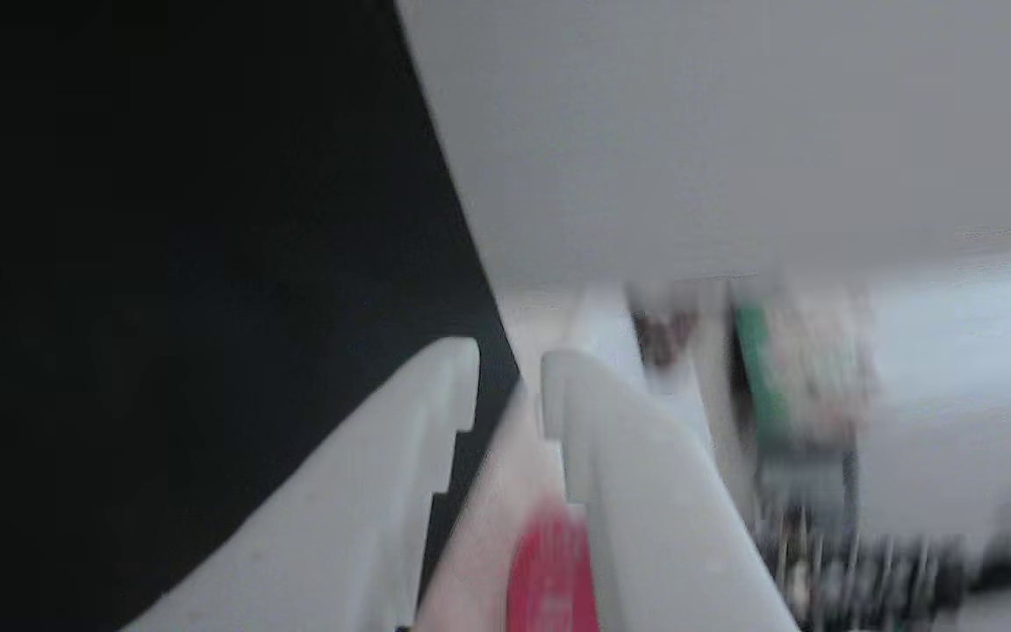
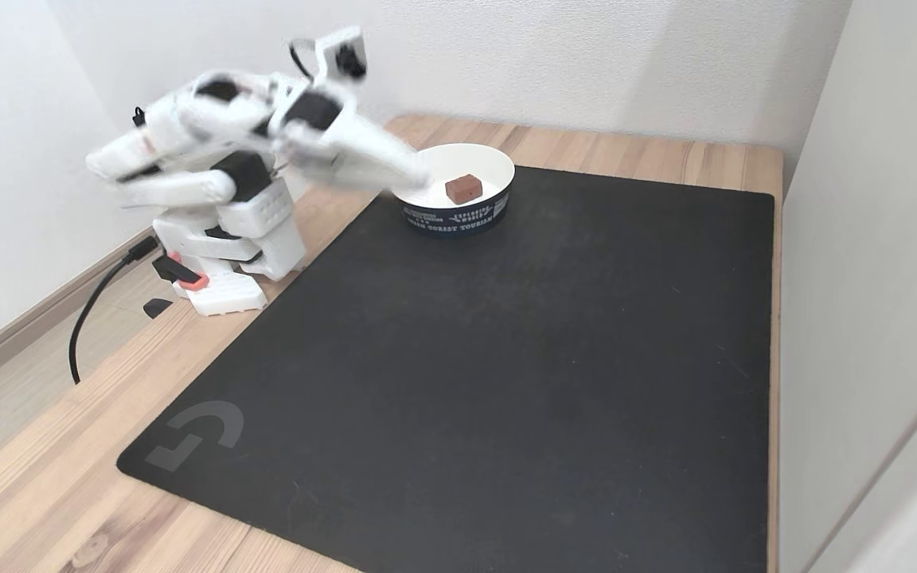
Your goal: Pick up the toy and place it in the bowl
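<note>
The toy (image 2: 463, 188), a squat red block with no clear long axis, sits flat inside the bowl (image 2: 498, 173) at the black mat's (image 2: 506, 358) far edge. The blurred gripper (image 2: 419, 177) hangs empty, fingers slightly parted, just left of the toy over the rim

A light wooden desk (image 2: 44, 485) stands in a corner of plain white walls (image 2: 586, 56), with a large black mat (image 2: 506, 358) covering most of its top; a grey logo sits in the mat's near left corner. A pale panel (image 2: 872, 239) rises along the right edge. The light is soft and even.
</note>
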